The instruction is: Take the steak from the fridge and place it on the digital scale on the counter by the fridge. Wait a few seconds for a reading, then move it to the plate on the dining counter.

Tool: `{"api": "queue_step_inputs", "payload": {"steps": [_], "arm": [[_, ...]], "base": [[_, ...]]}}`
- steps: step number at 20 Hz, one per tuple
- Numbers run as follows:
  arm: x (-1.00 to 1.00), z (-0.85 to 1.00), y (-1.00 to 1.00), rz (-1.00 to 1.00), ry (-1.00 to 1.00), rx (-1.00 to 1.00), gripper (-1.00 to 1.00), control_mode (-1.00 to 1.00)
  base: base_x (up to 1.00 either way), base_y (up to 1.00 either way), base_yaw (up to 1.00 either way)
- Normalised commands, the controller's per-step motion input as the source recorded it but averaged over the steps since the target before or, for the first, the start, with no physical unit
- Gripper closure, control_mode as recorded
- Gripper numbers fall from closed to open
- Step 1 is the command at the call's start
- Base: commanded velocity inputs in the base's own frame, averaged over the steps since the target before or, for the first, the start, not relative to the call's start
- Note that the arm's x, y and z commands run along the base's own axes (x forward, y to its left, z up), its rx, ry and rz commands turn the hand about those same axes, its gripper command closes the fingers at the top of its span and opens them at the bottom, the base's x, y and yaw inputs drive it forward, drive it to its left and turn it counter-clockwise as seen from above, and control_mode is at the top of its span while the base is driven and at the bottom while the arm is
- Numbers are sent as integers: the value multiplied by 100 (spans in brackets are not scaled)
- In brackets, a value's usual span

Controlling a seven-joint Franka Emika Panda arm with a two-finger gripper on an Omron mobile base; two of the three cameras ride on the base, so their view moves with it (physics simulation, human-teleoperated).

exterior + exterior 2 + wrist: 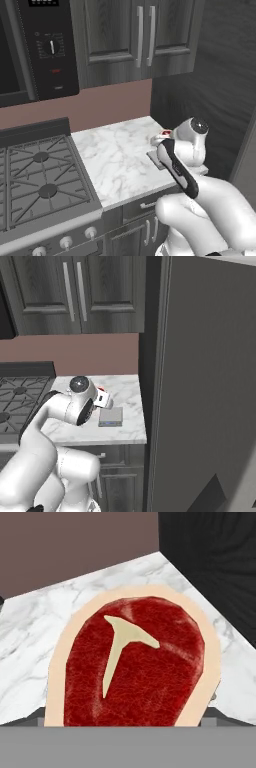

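Looking along the hand, I see the steak (132,667) close up, red with a pale fatty rim and a T-shaped streak of fat, standing before the marble tabletop (30,637). It sits right at the fingers, yet their tips are hidden behind it, so I cannot tell how wide they stand or whether they grip it. From the right base camera, the digital scale (110,416) lies flat near the tabletop's right edge, close to the front, just beside the tall grey fridge (205,381), whose door is shut. The arm's wrist hangs over the tabletop beside the scale, on its left, and a sliver of red shows at the hand (102,392). From the left base camera, the same red bit (165,133) peeks out behind the wrist, near the back right corner of the tabletop. A gas stove (37,175) adjoins the tabletop's left edge, with dark cupboards (135,35) above.
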Motion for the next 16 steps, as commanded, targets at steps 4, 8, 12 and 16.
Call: {"api": "queue_step_inputs", "payload": {"steps": [4,8,12,16], "arm": [[-69,100,5,-2,16,4,100,-100],[-74,81,10,-6,21,1,100,-100],[-59,25,19,-9,21,0,100,-100],[-29,1,16,-15,16,0,100,-100]], "base": [[0,0,0],[0,0,0],[0,0,0],[0,0,0]]}}
